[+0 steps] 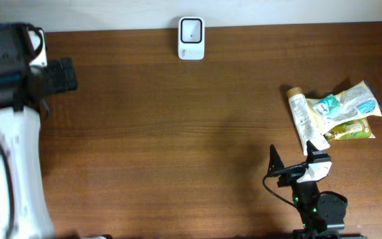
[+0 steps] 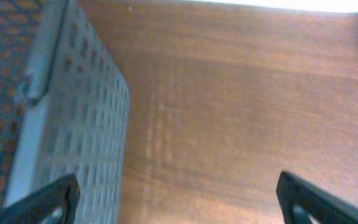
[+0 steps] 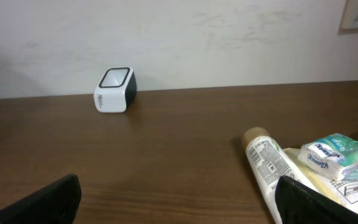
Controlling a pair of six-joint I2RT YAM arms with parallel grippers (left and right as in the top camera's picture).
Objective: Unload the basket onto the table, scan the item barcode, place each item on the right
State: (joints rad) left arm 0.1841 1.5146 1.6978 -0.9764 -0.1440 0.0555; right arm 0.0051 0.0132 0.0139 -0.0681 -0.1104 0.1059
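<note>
The white barcode scanner [image 1: 191, 38] stands at the table's far edge, its window up; the right wrist view shows the scanner [image 3: 115, 90] against the wall. The items lie in a heap at the right: a cream tube [image 1: 304, 119] with printed text, a blue-green soft pack [image 1: 347, 103] and a yellow-green packet [image 1: 351, 130]. My right gripper [image 1: 296, 159] is open just in front of the tube [image 3: 272, 165], holding nothing; its right finger is beside the tube's near end. My left gripper [image 1: 62, 74] is open and empty at the far left.
A grey perforated basket [image 2: 73, 118] fills the left of the left wrist view, right beside my left gripper [image 2: 179, 202]. The soft pack [image 3: 337, 155] lies against the tube. Bare wooden table [image 1: 178, 133] stretches between the arms.
</note>
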